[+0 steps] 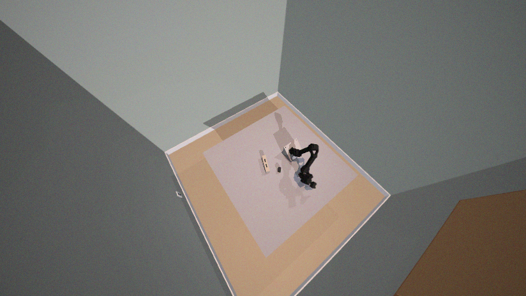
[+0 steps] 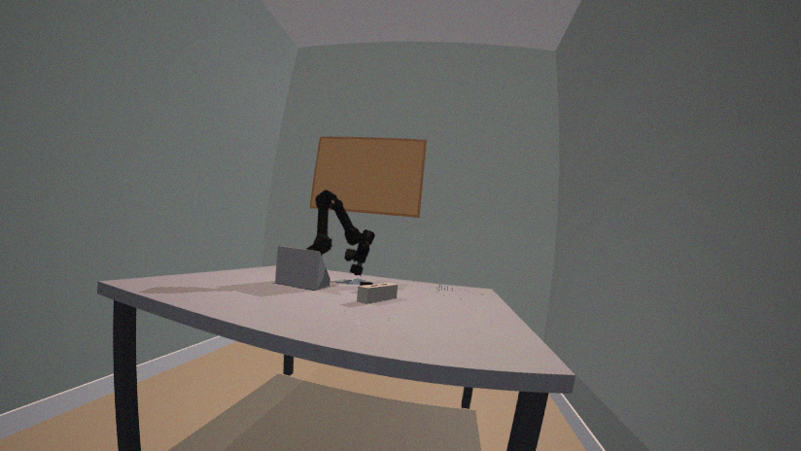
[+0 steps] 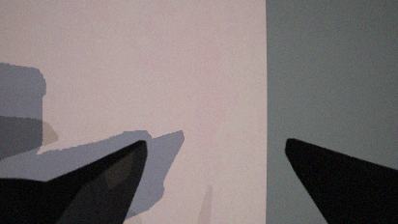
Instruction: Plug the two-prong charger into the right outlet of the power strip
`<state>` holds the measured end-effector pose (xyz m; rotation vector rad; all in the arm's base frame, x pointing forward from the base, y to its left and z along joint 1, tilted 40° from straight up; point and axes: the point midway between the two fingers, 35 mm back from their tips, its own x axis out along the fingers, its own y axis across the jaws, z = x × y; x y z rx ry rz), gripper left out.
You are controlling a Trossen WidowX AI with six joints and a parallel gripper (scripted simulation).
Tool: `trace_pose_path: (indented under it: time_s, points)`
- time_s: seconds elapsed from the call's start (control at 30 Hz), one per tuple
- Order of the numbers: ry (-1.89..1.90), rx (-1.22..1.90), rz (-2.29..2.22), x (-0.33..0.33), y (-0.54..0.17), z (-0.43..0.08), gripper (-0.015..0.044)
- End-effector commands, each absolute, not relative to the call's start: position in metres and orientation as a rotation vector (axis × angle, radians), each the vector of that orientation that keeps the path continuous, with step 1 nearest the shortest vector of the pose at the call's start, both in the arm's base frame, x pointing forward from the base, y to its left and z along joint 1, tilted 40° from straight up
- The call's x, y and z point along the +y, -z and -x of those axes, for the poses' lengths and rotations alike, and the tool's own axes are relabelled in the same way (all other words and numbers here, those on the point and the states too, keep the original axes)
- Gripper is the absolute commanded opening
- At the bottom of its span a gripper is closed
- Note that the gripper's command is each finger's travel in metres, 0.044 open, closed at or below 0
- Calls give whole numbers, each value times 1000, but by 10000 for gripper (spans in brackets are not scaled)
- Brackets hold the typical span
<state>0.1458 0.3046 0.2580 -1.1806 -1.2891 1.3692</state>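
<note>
The pale power strip (image 1: 265, 164) (image 2: 377, 294) lies on the table, with dark outlet openings along its top. The charger (image 1: 279, 169) (image 2: 365, 283) is a small dark block beside the strip, on the arm's side; it is partly hidden behind the strip in the exterior view, and its prongs are too small to make out. My gripper (image 2: 357, 272) (image 3: 216, 146) is open and empty, its fingers wide apart. It hangs above the table, behind the strip and charger as the exterior camera sees them. Neither strip nor charger shows in the wrist view.
A grey upright panel or box (image 2: 297, 268) stands beside the arm's base; its pale edge (image 1: 286, 152) shows in the top view. The table (image 1: 239, 198) (image 2: 448, 330) ends in a straight edge, seen right of centre in the wrist view. Shadows of the arm fall across it.
</note>
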Motion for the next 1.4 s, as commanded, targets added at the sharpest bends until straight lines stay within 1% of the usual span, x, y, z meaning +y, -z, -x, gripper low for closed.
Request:
trace_pose_path:
  time_s: [0.0,0.73,1.37]
  points:
    - [-1399,-1158,1177,301,-247,-163,440]
    - [-1427,-477,1090,244,-181,-248,440]
    - [-1346,142,854,169,-124,-288,440]
